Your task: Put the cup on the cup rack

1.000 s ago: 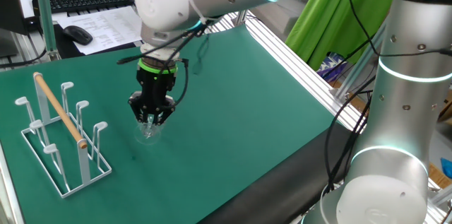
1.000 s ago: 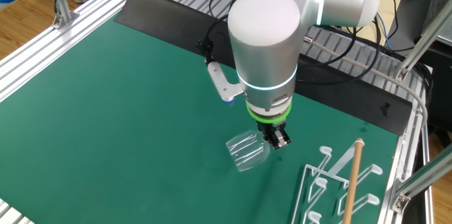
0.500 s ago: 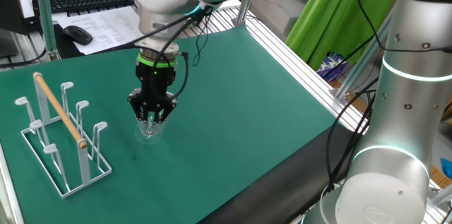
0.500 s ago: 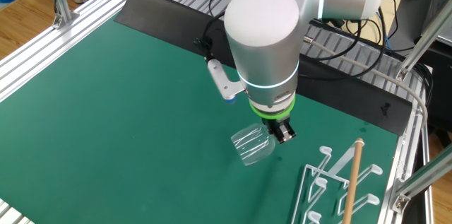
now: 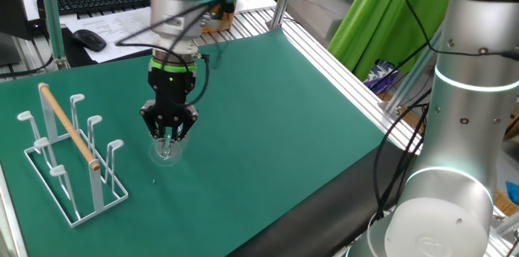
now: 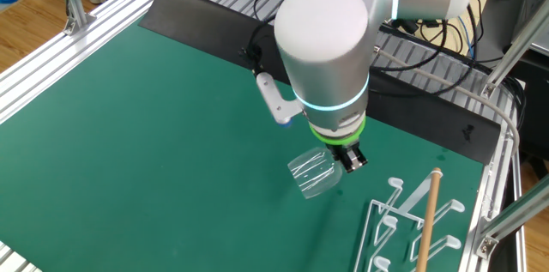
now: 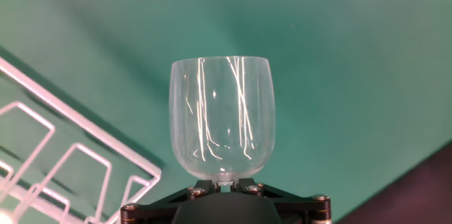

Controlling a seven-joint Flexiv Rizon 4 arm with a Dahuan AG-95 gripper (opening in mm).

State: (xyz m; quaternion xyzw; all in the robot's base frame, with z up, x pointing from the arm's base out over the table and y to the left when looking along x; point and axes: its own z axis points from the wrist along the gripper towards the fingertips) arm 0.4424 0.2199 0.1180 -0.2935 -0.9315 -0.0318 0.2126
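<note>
Glass cup (image 7: 222, 118) is held sideways in our gripper (image 5: 168, 134), whose jaws are pinching its stem; we are holding it above the green table (image 5: 268, 119), beside the white cup rack (image 5: 69, 160).

Stem and foot of small clear glass goblet (image 7: 222, 118) hidden behind black claw (image 7: 224, 194) body in hand view; only bowl showed. Claw fingertips showed near bottom edge there. White wire rack with wooden rod (image 6: 422, 225) cropped by bottom edge in other fixed view, by left and bottom edges in hand view. In one fixed view, goblet faint against green desk (image 5: 268, 119), outline hard to trace. Arm's motion-blurred cables smeared above claw.
</note>
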